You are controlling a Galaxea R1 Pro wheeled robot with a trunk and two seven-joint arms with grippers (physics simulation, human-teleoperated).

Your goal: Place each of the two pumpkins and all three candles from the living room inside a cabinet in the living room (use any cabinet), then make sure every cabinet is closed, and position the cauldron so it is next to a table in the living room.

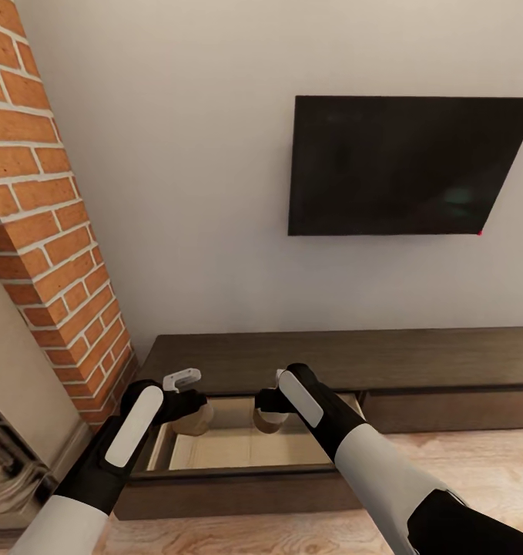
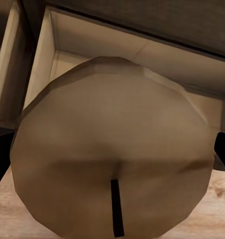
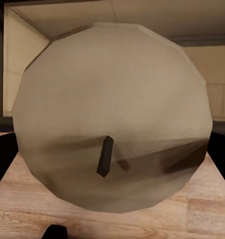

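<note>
Two tan candles [image 1: 193, 420] [image 1: 269, 420] with dark wicks, dark brown cabinet [image 1: 330, 362] with pale tan inside, red brick column [image 1: 53, 231], black television [image 1: 403, 166].

Candle held close before the right wrist camera, over an open cabinet compartment.

A tan candle [image 3: 112, 114] shows its flat round top, a short dark wick [image 3: 104, 157] leaning at the middle and darker smudges beside it. Dark shapes at both edges are probably the jaws of the right gripper [image 3: 112, 149] pressing its sides. Behind it lies the light tan interior of the cabinet [image 3: 23, 64], with pale wooden floor [image 3: 202, 214] nearer the camera.
</note>
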